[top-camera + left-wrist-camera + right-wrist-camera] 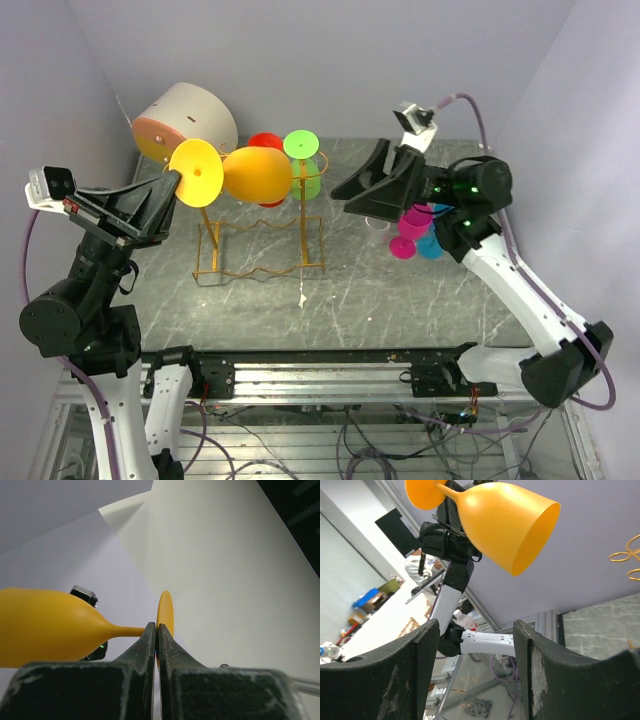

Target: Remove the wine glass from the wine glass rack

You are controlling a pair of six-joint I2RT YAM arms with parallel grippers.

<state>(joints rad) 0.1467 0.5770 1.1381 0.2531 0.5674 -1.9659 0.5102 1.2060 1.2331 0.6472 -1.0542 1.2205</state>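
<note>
The left hand (156, 628) was clamped tight on the edge of the foot of the orange-yellow wine glass (257, 174). Its 2 fingers (145, 650) were pressed together with only the thin rim of the round foot between them. The glass lay on its side in the air, foot toward the left arm and bowl pointing right, its open mouth turned toward the right arm.

From above, the bowl overlapped the upper left end of the wine glass rack (260, 235). In the right wrist view nothing touched the bowl, and the rack's gold loops sat well off to one side of it. The rack stood on the grey marbled surface (400, 300), with 1 red glass (265, 141) and 1 green glass (303, 150) at its top rail. A white-and-orange drum (190, 115) lay behind it near the left wall.

The right hand (475, 627) hovered to the right of the rack, its jaws spread wide with nothing between them. 1 pink glass (404, 245) and 1 blue glass (432, 245) showed just beneath the right arm.
</note>
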